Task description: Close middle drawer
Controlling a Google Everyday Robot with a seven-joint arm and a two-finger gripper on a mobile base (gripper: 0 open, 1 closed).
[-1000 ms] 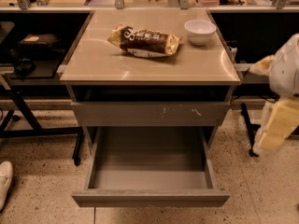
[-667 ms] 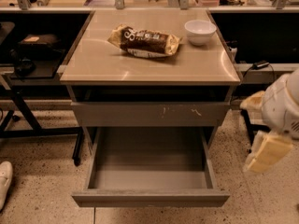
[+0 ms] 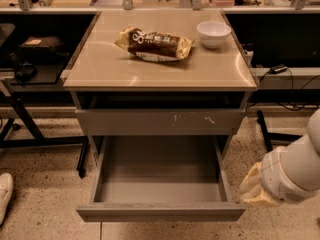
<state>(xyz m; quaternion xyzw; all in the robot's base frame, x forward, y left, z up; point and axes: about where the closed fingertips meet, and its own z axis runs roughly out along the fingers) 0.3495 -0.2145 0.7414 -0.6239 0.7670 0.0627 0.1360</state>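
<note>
Gripper (image 3: pixel 254 188) sits low at the R edge of view, a cream-coloured end on the white arm (image 3: pixel 296 170), down near floor level. Whether it's wide or narrow can't be told from here, and it holds nothing that shows. The middle drawer (image 3: pixel 160 213) is immediately to its L. The gripper is just beside the drawer's R front corner, seemingly a hair apart rather than touching, tho the angle doesn't settle it. The drawer is pulled well out toward the camera, w/ a bare grey inside and its plain flat front nearest the viewer, approx level w/ the gripper. Nothing lies btw the gripper and that corner, and nothing in the drawer or along its sides shows as blocking it. Above it, the upper drawer front (image 3: pixel 160 121) is in, w/ pale scratch marks R of centre and a dark gap over it under the cabinet top (image 3: pixel 100 69). On the top lie a brown snack bag (image 3: pixel 155 44), on its side near the middle-back, and a white bowl (image 3: pixel 214 33), upright at the back R, near the bag but apart from it. Speckled floor (image 3: pixel 45 184) all round. A white shoe (image 3: pixel 4 196) is at the far L edge, well apart from the drawer. A dark shelf (image 3: pixel 35 59) w/ dark items stands L of the cabinet, and cables (image 3: pixel 292 84) run behind at R.
</note>
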